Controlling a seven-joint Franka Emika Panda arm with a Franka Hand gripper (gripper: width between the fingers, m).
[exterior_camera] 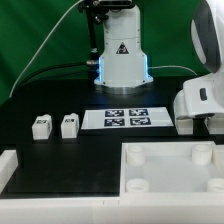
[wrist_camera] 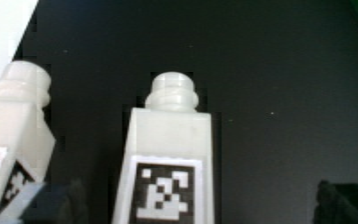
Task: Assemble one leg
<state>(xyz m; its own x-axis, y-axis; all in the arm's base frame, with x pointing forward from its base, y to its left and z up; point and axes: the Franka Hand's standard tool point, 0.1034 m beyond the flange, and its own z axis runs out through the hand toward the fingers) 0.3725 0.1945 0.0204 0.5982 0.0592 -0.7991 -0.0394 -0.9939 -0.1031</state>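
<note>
In the wrist view two white legs lie side by side on the black table, each with a rounded peg end. One leg (wrist_camera: 171, 140) shows its black-and-white tag and lies between my gripper's (wrist_camera: 194, 200) dark fingertips (wrist_camera: 350, 196). The jaws stand wide apart and touch nothing. The other leg (wrist_camera: 16, 120) lies just outside the gap. In the exterior view two more legs (exterior_camera: 41, 125) (exterior_camera: 69, 124) stand at the left. My arm's white hand (exterior_camera: 200, 102) hangs low at the right and hides all but the near ends of the two legs under it.
The large white tray (exterior_camera: 205, 178) with round corner sockets lies at the front right. The marker board (exterior_camera: 125, 118) lies in the middle before the robot base (exterior_camera: 122, 60). A white rim piece (exterior_camera: 8, 165) sits at the front left.
</note>
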